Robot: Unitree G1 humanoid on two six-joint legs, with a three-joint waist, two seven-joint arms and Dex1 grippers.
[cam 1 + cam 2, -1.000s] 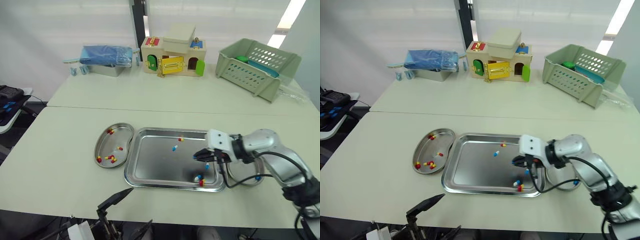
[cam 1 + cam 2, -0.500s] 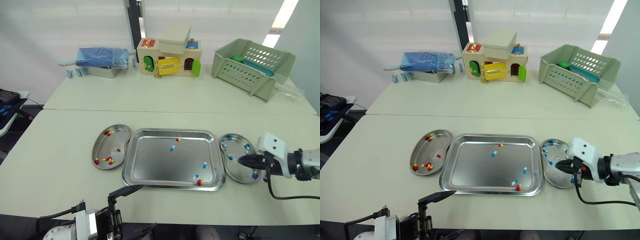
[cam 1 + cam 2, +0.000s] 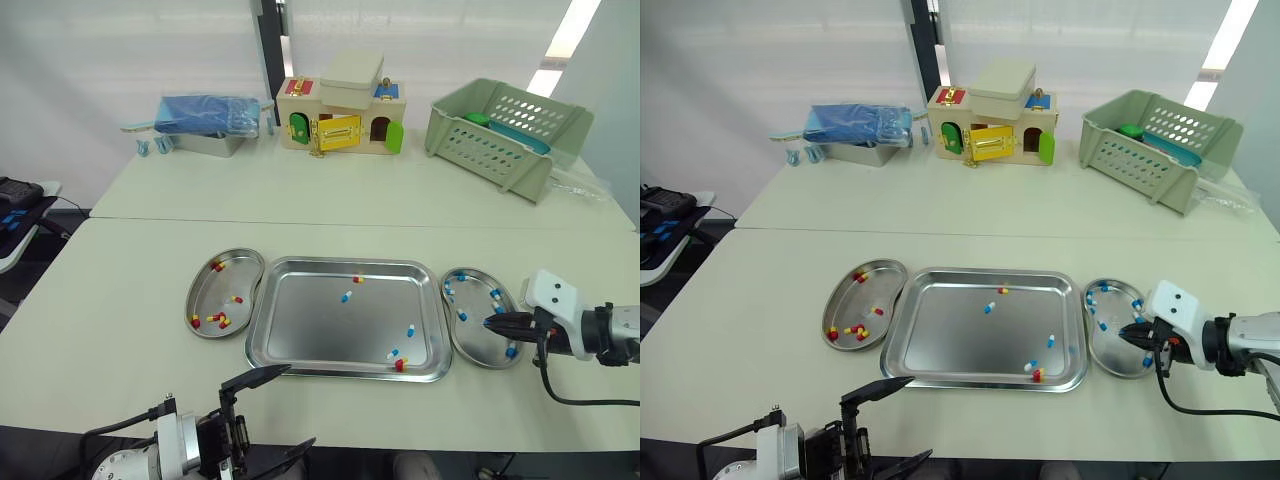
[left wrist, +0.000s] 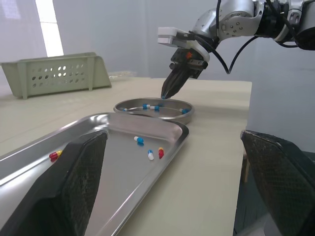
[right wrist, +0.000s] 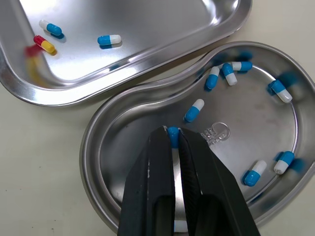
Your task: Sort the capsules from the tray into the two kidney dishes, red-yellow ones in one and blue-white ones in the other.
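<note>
Task is judged well past halfway. Red-yellow caps. [image 3: 218, 318] are gathered in the L kidney dish [image 3: 210, 290], set just beside the tray [image 3: 300, 340] on its L side, and no blue-white is seen among them. Blue-white caps. [image 5: 212, 77] are collected in the R kidney dish [image 5: 88, 147], just beside the tray on its R side, and no red-yellow is seen there.

A held capsule [image 5: 173, 136], blue-white, is pinched at the tips of the R gripper [image 5: 173, 132], whose fingers are drawn almost together on it. It is held low over the R kidney dish. Whether the dish floor is touched can't be told. Release there is judged to be the step in hand.

Five are counted as left in the tray:
- A red-yellow one [image 3: 357, 279] and a blue-white one [image 3: 346, 296] lie near the tray's far edge.
- A second blue-white [image 3: 410, 330] lies near its R wall.
- A third blue-white [image 3: 393, 354] and a second red-yellow [image 3: 401, 365] lie close together at its near-R corner.

The L gripper [image 3: 275, 410] is seen on the near side of the tray, past the table edge. Its fingers [image 4: 74, 182] are spread wide and nothing is held.

A blue-covered box [image 3: 210, 120], a wooden toy house [image 3: 345, 105] and a green basket [image 3: 510, 125] are lined up far beyond the tray, well apart from it. Nothing is seen in the way betw. tray and dishes; only the raised rims need clearing. The corner pair is judged the awkward pick, being close to the wall and to each other.
</note>
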